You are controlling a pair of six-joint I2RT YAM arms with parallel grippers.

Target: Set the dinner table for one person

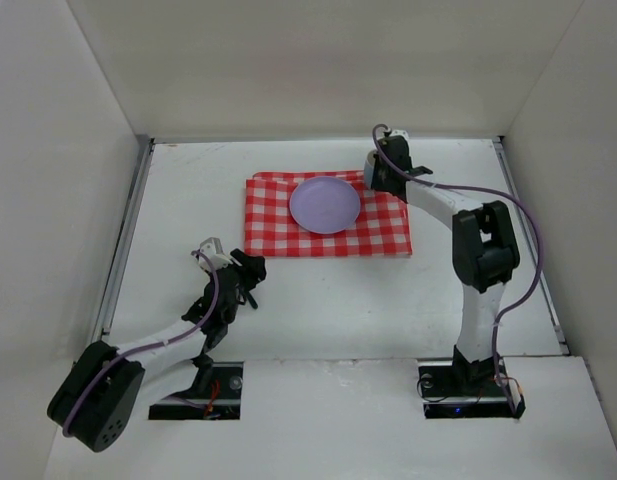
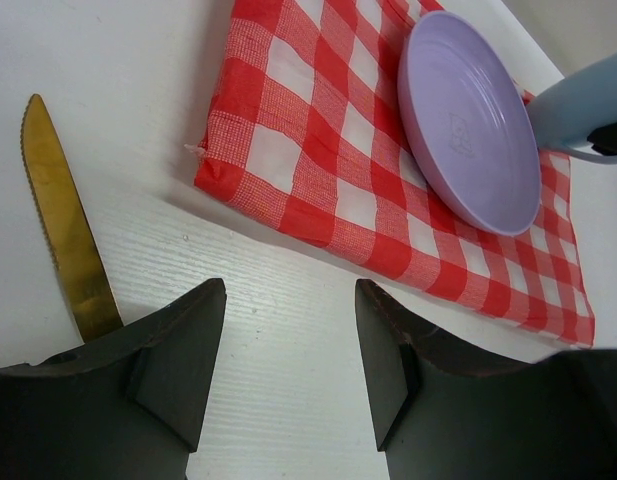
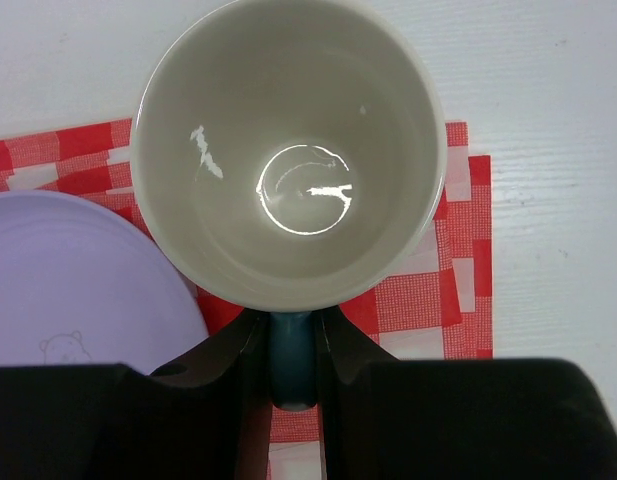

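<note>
the dinner table (image 1: pixel 188 200) is a flat, plain white top with a faint wood-like grain, edged by grey metal rails (image 1: pixel 123 250) and white walls. towards its far middle lies a red-and-white checked cloth (image 1: pixel 378 235), woven and soft-edged, spread flat. a round, shallow lilac plate (image 1: pixel 325 204) sits on the cloth, smooth and matte, with a small bear outline pressed into it (visible only in the wrist views).

the right claw (image 3: pixel 290 335) is clamped tight on the blue handle (image 3: pixel 290 365) of a mug (image 3: pixel 288 150), one dark finger on either side. the mug is round, its inside glossy cream with glints of light on the bottom. it is at the far right corner of the cloth, just beside the plate; whether it stands on the cloth or hangs above it cannot be told.

the left claw (image 2: pixel 288 345) hovers over bare table near the cloth's near left corner, its two dark wedge-shaped fingers spread wide with nothing between them. a gold metal knife (image 2: pixel 63 220) with a toothed edge lies flat on the table just left of it, its handle end hidden behind the left finger.
</note>
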